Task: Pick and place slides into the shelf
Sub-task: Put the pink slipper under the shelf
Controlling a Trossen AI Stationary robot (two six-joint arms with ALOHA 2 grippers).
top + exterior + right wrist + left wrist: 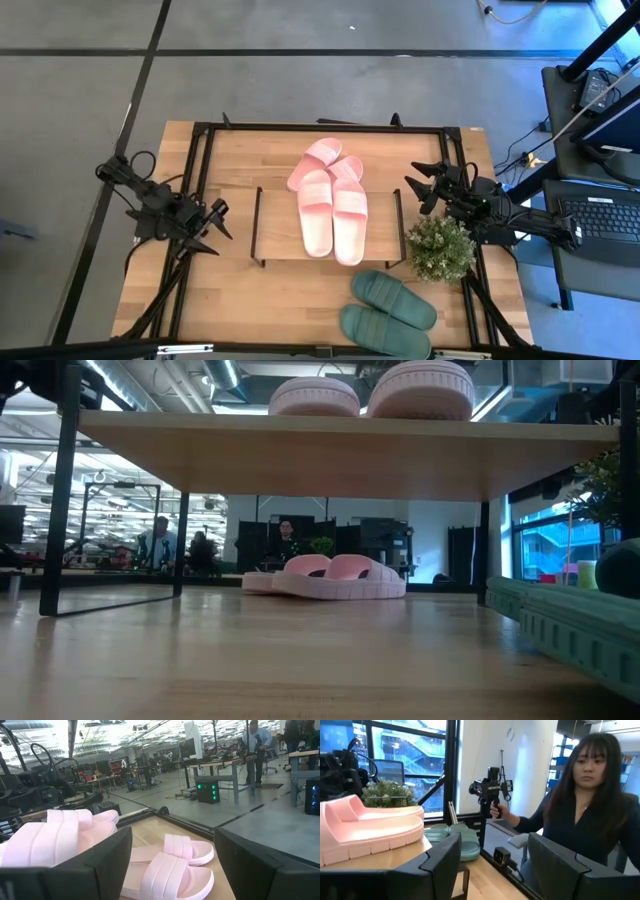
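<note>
Fingers on my left gripper (218, 228) spread wide, empty, left of shelf (280, 225). Right gripper (428, 185) fingers wide too, empty, beside potted plant (440, 250). Pink pair (333, 215) atop shelf; second pink pair (325, 160) on table (250, 290) behind; green pair (388, 312) on table in front.

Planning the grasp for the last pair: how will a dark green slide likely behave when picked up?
The dark green slide looks like thick moulded rubber, so probably light and only slightly bendy. Its flat sole suggests it won't roll. The wide strap arches up, likely offering a grip, though smooth rubber might slip.
</note>
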